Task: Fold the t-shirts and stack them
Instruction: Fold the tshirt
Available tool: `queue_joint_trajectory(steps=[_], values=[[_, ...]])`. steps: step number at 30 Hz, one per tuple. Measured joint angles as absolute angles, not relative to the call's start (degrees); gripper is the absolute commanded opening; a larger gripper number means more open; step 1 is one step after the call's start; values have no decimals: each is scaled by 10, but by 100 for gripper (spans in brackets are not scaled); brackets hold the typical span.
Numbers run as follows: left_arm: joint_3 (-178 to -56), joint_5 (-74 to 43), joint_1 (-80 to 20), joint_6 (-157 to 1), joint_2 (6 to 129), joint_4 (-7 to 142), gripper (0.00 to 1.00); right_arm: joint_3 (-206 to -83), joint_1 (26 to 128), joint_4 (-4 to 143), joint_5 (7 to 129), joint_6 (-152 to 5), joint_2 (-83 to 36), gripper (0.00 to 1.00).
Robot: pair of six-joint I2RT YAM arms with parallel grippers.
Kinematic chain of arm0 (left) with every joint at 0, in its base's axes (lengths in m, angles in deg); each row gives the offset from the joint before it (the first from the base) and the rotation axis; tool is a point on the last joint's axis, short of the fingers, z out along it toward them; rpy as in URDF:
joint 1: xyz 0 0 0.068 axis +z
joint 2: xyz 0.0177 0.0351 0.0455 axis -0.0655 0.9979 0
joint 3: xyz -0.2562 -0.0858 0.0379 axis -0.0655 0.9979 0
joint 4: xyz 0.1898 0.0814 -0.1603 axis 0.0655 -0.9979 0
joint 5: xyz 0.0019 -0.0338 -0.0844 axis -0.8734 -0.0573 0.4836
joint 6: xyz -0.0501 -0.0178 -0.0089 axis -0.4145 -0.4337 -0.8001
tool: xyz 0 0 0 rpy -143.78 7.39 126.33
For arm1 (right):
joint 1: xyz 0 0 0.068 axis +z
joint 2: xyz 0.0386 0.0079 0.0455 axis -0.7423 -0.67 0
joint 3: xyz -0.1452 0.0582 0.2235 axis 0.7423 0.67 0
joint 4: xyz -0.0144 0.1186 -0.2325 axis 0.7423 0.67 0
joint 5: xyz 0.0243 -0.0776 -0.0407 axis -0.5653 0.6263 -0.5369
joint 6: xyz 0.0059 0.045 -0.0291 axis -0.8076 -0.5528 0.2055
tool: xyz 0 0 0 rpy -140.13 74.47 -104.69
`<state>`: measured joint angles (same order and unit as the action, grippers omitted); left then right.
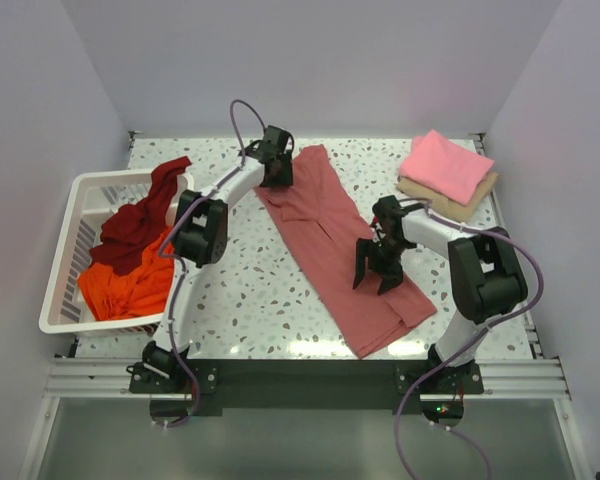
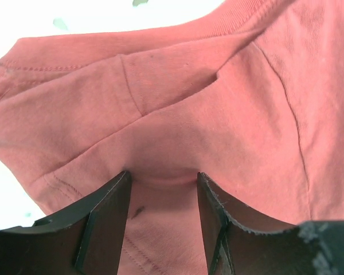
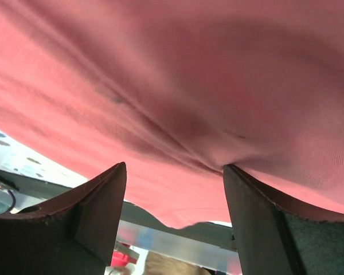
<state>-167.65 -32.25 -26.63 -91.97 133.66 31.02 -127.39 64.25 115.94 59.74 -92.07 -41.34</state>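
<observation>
Diagonally laid rose-red t-shirt (image 1: 320, 215); left gripper (image 2: 162, 176), right gripper (image 3: 175, 166) agape (on cloth)

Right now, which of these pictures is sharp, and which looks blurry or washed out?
Top external view: even, soft light, everything sharp, faint glare on the table. Left wrist view: rose-red t-shirt crisp, seams and weave readable, but the table behind blown out to white. Right wrist view: the same cloth soft and out of focus.

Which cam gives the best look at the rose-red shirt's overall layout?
Top external: the whole rose-red shirt shows, lying diagonally on the table. Left wrist shows only a close-up of folded layers and seams; right wrist shows only blurred cloth and one edge.
</observation>
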Motion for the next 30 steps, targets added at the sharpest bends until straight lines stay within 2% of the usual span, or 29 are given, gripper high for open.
queue_joint_trajectory(steps=[6,11,17,22,30], values=[[-1713,-310,-261,-906,1358,342,59,-1318,720,1169,600,-960,-423,72],[-1708,-298,-260,-905,1339,362,63,-1361,726,1193,620,-965,-412,75],[-1615,-280,-260,-910,1217,373,61,-1373,726,1223,662,-936,-369,75],[-1493,-272,-271,-935,1109,402,61,-1318,726,1216,686,-915,-356,75],[-1406,-250,-324,-998,1120,410,56,-1220,726,1197,692,-906,-338,76]])
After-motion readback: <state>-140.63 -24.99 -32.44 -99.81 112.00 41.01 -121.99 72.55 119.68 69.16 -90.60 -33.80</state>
